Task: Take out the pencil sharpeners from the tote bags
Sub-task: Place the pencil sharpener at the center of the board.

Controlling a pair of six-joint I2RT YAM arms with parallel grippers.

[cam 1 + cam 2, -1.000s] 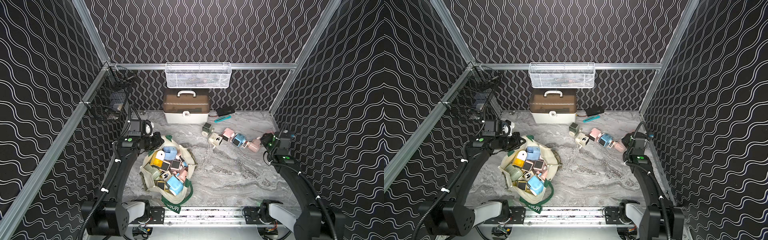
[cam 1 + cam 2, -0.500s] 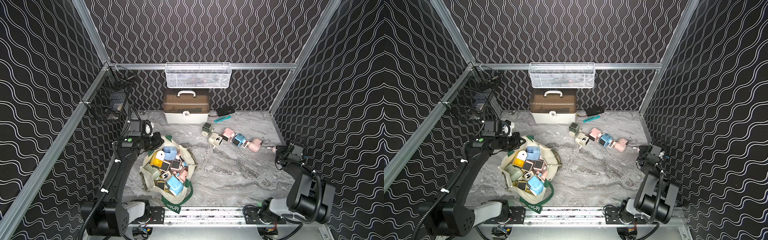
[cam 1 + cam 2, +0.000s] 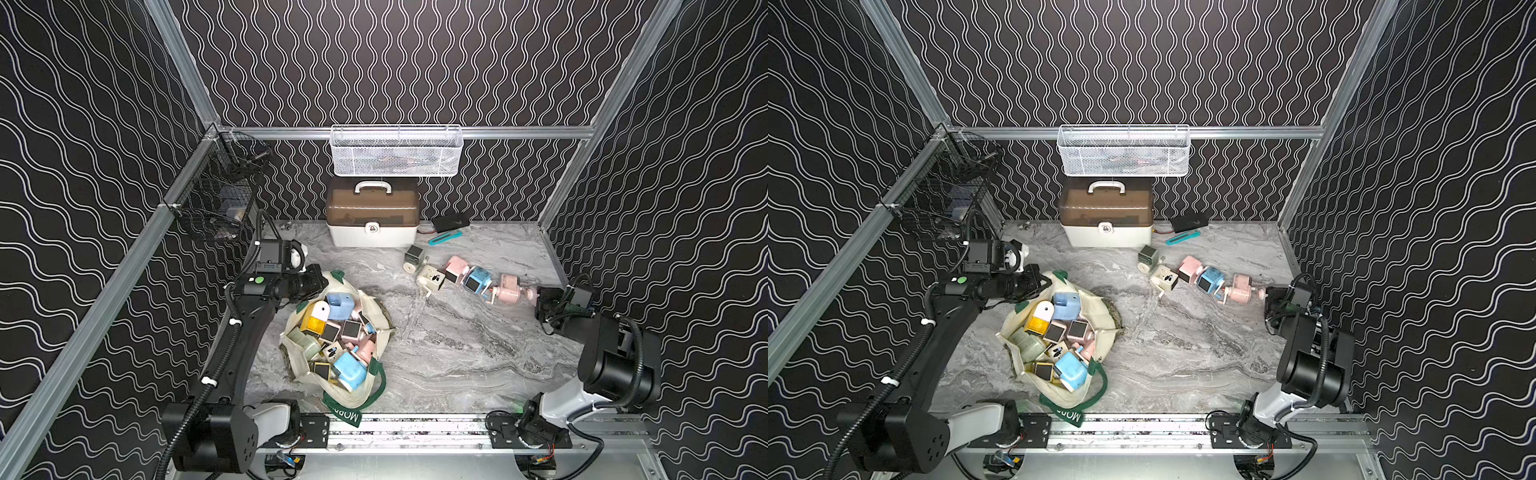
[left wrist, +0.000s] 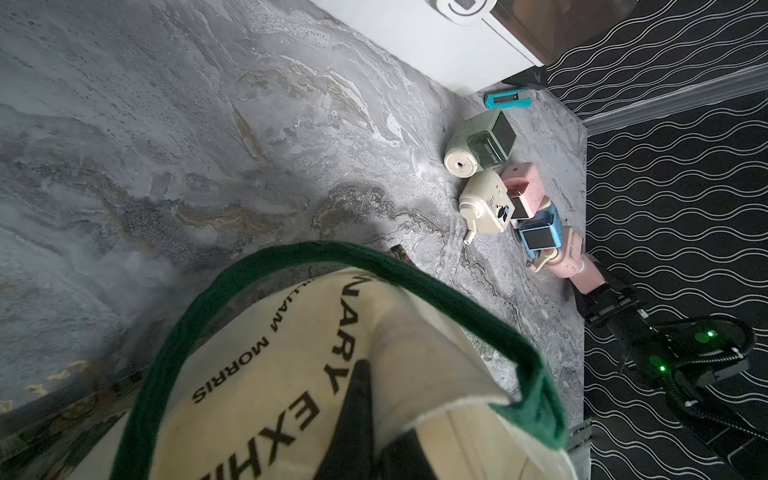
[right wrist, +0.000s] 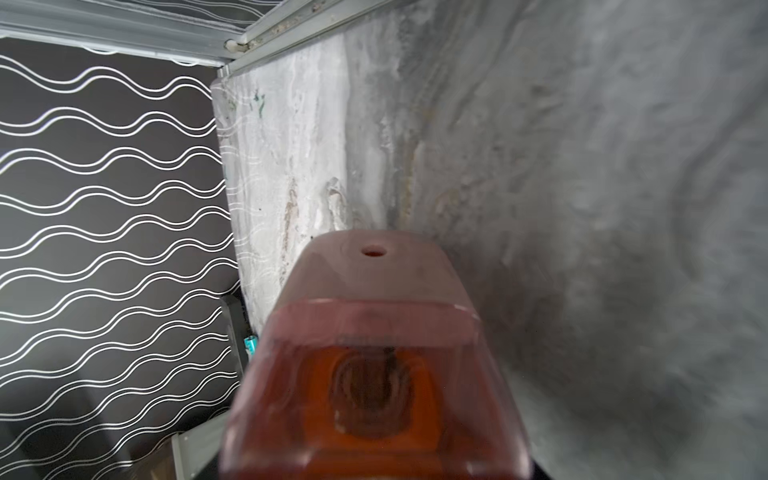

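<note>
Left claw (image 3: 322, 282) is clamped shut on the tote bag (image 3: 351, 397) rim, propping the mouth wide so the heap of pencil sharpeners (image 3: 347, 332) inside lies exposed. Across the surface (image 3: 436, 353), right claw (image 3: 540, 297) grips a pink sharpener (image 5: 374, 332) low beside the row (image 3: 457, 270) already taken out. That looks like a set-down at the row's end.

Both top views high over whole table (image 3: 457, 353); wrist cameras close-in.
</note>
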